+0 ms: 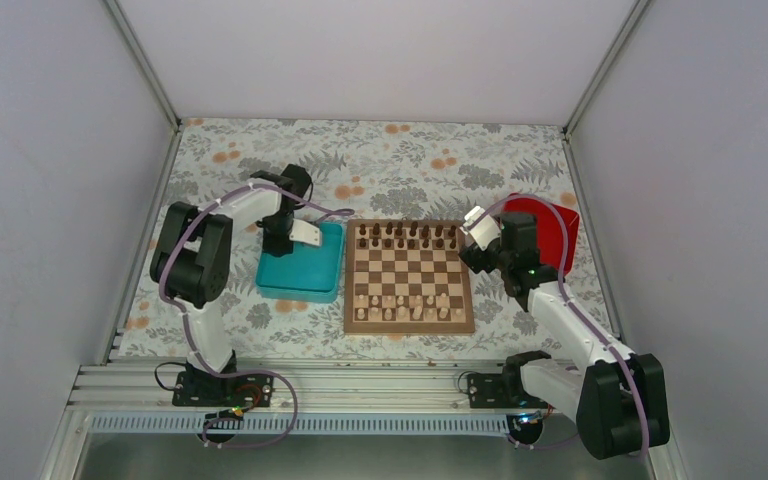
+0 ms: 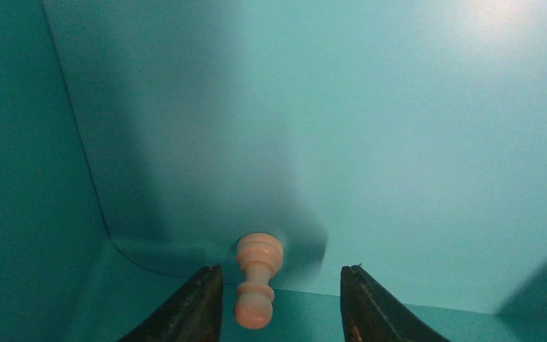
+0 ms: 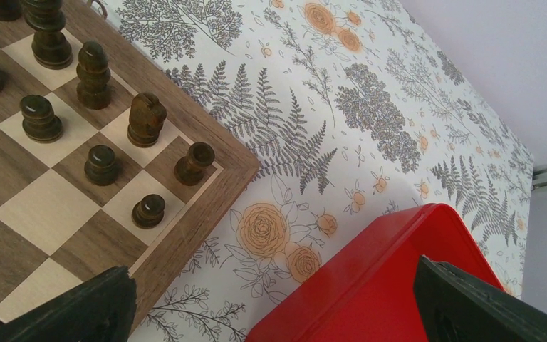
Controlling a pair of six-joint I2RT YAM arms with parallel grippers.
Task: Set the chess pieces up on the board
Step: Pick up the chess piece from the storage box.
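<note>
Left hand (image 2: 281, 285), lower centre: part open, fingers flanking one pale pawn (image 2: 256, 279) lying in teal tray (image 2: 399, 142), not gripping. Right hand (image 3: 274, 303): wide open, empty, above gap between board and red box (image 3: 384, 271). Other pale chess pieces (image 1: 408, 305): board (image 1: 409, 326), lower rows.

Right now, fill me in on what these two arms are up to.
The left gripper is down inside the teal tray, its jaws open on either side of a single pale pawn, not gripping it yet. The right gripper hangs wide open and empty above the gap between a corner of the board and the red box. On the board, dark pieces stand along the far rows and pale pieces along the near rows.
</note>
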